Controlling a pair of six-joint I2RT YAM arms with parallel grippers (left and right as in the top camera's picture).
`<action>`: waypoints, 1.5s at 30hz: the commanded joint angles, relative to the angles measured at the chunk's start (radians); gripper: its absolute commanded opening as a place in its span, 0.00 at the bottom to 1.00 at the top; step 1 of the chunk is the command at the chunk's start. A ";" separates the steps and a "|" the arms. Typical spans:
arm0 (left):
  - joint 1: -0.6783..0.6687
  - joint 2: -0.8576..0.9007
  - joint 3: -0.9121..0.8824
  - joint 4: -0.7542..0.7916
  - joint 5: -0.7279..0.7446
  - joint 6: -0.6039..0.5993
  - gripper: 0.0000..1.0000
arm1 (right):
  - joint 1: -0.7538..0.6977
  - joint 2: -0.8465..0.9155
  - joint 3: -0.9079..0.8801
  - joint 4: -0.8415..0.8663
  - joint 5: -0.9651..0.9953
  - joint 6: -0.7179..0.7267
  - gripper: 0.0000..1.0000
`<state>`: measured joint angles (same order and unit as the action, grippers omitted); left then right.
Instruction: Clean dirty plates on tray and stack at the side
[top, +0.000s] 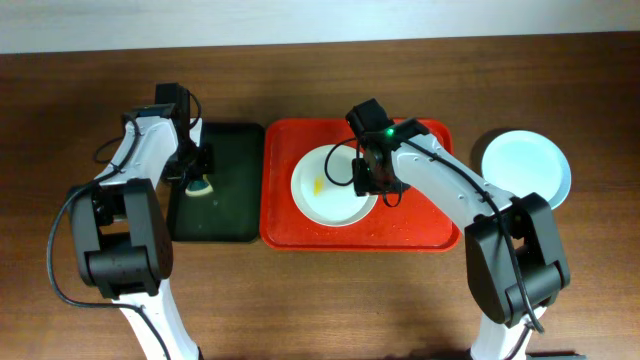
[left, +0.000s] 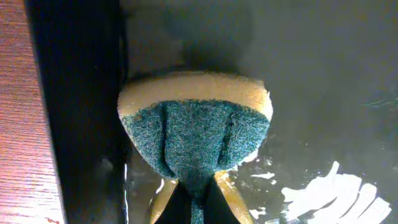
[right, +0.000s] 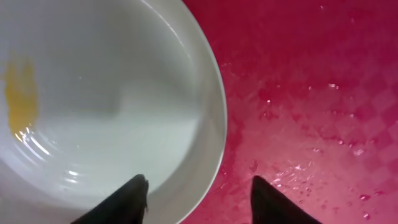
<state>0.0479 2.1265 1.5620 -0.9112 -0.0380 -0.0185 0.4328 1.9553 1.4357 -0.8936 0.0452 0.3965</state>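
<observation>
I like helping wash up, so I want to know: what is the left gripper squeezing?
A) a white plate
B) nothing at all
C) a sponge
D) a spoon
C: the left gripper is shut on a sponge, yellow with a green scrubby side that folds in the pinch, above the wet black tray.

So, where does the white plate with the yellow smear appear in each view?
Overhead: the white plate lies in the middle, on the red tray.
Left wrist: not in it; only a sponge on the black tray.
Right wrist: it fills the upper left, rim between the fingertips of the right tool.
Shared landmark: the yellow smear on the plate's left side, overhead and right wrist.
</observation>
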 joint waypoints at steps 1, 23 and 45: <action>0.001 -0.034 -0.014 0.000 0.039 0.005 0.00 | -0.002 -0.036 -0.007 -0.003 0.020 0.000 0.81; -0.047 -0.257 -0.187 0.100 0.173 -0.063 0.00 | -0.002 -0.035 -0.013 0.005 0.050 0.000 0.84; -0.065 -0.257 -0.266 0.220 0.147 -0.055 0.00 | -0.372 -0.062 -0.017 0.013 -0.584 -0.199 0.12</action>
<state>-0.0177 1.8721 1.2995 -0.6945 0.1158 -0.0719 0.0563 1.9182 1.4322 -0.8822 -0.4881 0.2584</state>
